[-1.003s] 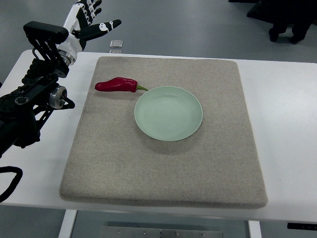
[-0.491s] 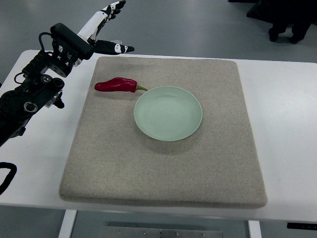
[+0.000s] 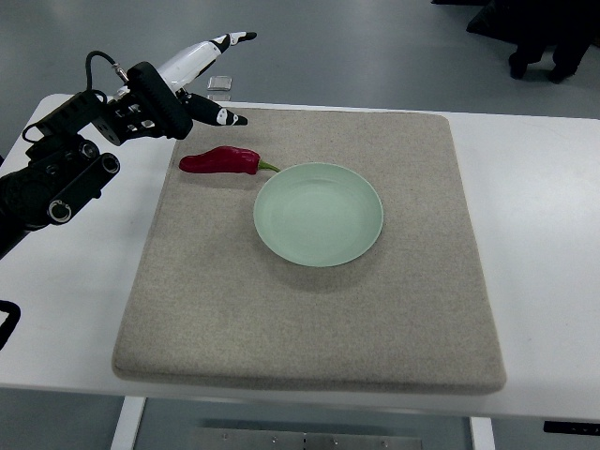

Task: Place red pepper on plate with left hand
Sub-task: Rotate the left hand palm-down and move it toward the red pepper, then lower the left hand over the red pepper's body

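Where it lies flat, red pepper (image 3: 220, 161) looks glossy, green-stemmed.

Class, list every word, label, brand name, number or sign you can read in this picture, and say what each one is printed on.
None can be read. The red pepper, the plate, the grey mat and the white table carry no print. The left hand shows no readable marking. The small silver object at the table's far edge is too small to tell.
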Robot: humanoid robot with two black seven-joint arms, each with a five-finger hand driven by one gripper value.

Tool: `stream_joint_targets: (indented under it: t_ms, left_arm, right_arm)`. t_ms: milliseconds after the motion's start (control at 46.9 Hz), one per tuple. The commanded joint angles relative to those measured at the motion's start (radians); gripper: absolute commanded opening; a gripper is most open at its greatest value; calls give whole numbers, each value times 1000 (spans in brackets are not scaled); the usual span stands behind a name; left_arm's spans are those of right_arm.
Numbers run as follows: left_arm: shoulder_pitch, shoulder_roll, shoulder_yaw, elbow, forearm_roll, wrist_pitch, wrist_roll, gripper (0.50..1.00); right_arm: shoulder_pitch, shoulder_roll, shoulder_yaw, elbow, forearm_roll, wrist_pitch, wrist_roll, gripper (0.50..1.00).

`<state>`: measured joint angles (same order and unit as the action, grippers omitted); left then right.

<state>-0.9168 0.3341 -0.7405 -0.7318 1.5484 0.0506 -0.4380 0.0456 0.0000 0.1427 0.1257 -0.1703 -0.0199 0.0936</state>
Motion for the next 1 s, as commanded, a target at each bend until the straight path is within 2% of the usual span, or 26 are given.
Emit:
stream_joint_targets:
  t_ms: [0,320,555,704,982]
  left_arm:
    - [-4,0,16,-5,39,-3,11,986]
    - [-16,2,92,8,136,-20,81,988]
    - [-16,2,135,14,136,-26,100,988]
    - [-22,3,138,15,136,-52,146,990]
    - [-43,22,191,15,140,-60,150,986]
  right_arm:
    - [0,0,0,0,0,0,0,932]
    - [-1,0,0,0,0,0,0,932]
    - [0,0,0,0,0,0,0,932]
    - [0,0,0,0,0,0,0,932]
    - [0,0,0,0,0,0,0,932]
